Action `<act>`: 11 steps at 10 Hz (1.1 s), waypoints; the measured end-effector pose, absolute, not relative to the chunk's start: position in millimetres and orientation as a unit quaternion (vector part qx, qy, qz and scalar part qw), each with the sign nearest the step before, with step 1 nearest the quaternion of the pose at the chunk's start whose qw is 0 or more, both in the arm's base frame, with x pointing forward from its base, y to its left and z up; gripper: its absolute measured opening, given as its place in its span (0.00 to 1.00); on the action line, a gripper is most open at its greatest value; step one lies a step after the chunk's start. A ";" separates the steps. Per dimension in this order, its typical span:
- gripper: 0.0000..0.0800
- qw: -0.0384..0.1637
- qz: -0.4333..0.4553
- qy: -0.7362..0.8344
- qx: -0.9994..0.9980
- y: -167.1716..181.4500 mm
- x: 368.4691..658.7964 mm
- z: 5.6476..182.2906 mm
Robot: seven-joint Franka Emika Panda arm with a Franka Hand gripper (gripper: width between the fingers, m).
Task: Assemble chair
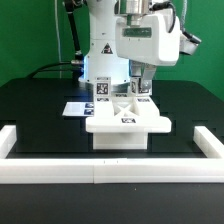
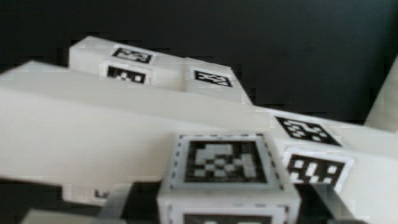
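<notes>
Several white chair parts (image 1: 125, 122) with black marker tags lie bunched at the table's middle. In the wrist view they show as a broad white slab (image 2: 107, 110) with tagged blocks (image 2: 214, 78) behind it. My gripper (image 1: 138, 90) hangs straight down over the far side of this cluster. In the wrist view my gripper (image 2: 222, 208) has its dark fingers (image 2: 139, 198) pressed on both sides of a small white tagged block (image 2: 222, 165), so it is shut on that block. The block's lower end is hidden.
The marker board (image 1: 76, 107) lies flat at the exterior view's left of the parts. A low white rail (image 1: 100, 172) runs along the table's front and up both sides. The robot base (image 1: 103, 55) stands right behind the parts.
</notes>
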State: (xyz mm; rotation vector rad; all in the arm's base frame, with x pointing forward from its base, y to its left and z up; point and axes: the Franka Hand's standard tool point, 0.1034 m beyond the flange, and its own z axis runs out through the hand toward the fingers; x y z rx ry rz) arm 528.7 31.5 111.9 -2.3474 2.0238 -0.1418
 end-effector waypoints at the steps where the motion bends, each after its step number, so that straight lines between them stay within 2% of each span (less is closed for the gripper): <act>1: 0.36 0.021 -0.045 0.669 -0.742 31.8 528.7 111.8; 3: 0.36 0.020 -0.045 0.674 -0.738 31.7 528.4 111.2; 4: 0.63 0.020 -0.045 0.671 -0.740 31.6 528.2 110.8; 5: 0.63 0.019 -0.045 0.658 -0.751 31.5 528.2 110.7; 6: 0.78 0.018 -0.046 0.645 -0.763 31.3 528.2 110.7; 11: 0.81 0.006 -0.049 0.463 -0.885 31.4 528.2 110.7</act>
